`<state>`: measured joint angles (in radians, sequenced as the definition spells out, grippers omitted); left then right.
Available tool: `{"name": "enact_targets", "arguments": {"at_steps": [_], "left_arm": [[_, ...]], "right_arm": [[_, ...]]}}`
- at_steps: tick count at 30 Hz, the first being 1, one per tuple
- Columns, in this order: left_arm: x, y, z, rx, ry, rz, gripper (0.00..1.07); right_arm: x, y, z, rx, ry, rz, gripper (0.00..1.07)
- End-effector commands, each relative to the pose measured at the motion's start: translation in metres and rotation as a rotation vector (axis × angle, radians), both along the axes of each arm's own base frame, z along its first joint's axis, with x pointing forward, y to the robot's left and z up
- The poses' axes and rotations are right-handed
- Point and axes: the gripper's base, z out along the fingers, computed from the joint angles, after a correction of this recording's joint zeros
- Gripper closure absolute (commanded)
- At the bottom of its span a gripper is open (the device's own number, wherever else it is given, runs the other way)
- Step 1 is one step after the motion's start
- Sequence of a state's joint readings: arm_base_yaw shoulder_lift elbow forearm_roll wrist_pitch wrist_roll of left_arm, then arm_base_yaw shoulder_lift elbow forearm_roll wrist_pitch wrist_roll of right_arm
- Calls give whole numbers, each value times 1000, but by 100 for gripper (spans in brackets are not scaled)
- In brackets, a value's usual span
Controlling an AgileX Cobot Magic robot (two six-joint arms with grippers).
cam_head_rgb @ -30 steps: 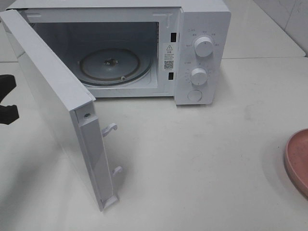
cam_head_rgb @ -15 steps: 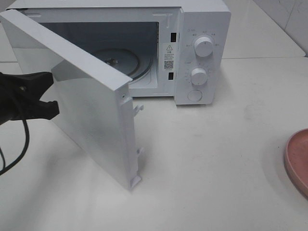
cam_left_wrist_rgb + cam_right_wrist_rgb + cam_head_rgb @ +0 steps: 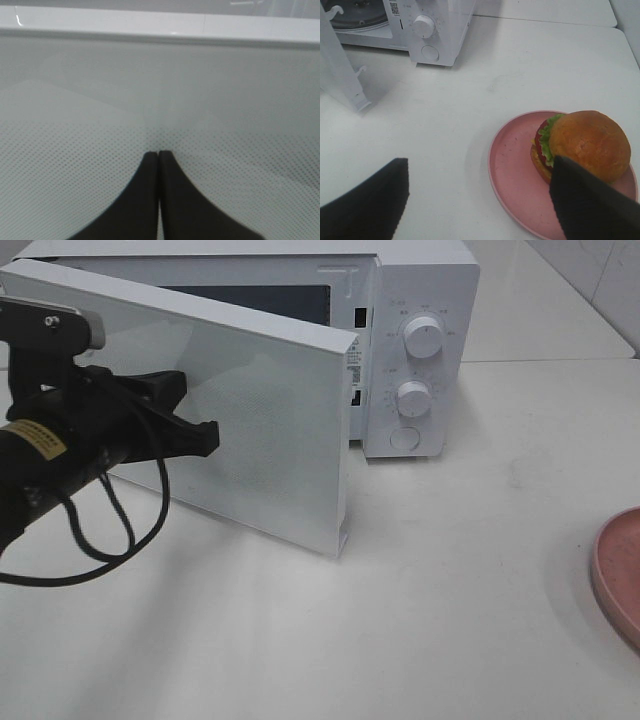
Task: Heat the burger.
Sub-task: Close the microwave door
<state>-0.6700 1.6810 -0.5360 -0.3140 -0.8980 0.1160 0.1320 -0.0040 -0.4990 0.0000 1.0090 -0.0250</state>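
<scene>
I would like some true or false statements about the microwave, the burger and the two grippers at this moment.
1. The microwave door is fully shut. False: it stands partly open.
2. The burger lies on the pink plate. True.
3. The left gripper is shut, its tips against the door. True.
4. The right gripper holds the burger. False: it is open above the plate and holds nothing.
5. The burger is inside the microwave. False: it is out on the table.
</scene>
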Motion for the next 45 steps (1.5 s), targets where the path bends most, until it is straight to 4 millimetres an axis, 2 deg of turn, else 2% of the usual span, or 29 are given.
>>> {"name": "enact_targets", "arguments": {"at_steps": [1,5,7,10,18,28,34,38,41,42,43,44,45], "left_arm": [[11,-18,1,-22,-9,39,107],[19,-31,3,-23,-19,48,107],[31,-46,5,-6,-23,69,107],[34,-48,5,-6,-17,77,107],[67,-73,7,0,-5,144,107],[88,-87,10,4,-3,163,107],[105,-82,13,-11,29,173,107],[103,-81,15,-11,37,166,107],[91,-87,14,1,85,116,107],[80,-91,16,9,106,82,107],[80,-91,16,9,106,82,107],[69,-94,16,15,118,59,107],[69,-94,16,15,118,59,107]], "right_arm": [[-3,0,0,-2,-39,0,32],[-3,0,0,-2,-39,0,32],[-3,0,0,-2,-39,0,32],[-3,0,0,-2,-39,0,32],[-3,0,0,-2,-39,0,32],[-3,0,0,-2,-39,0,32],[-3,0,0,-2,-39,0,32],[-3,0,0,-2,-39,0,32],[-3,0,0,-2,-39,0,32],[-3,0,0,-2,-39,0,32],[-3,0,0,-2,-39,0,32],[-3,0,0,-2,-39,0,32],[-3,0,0,-2,-39,0,32]]}}
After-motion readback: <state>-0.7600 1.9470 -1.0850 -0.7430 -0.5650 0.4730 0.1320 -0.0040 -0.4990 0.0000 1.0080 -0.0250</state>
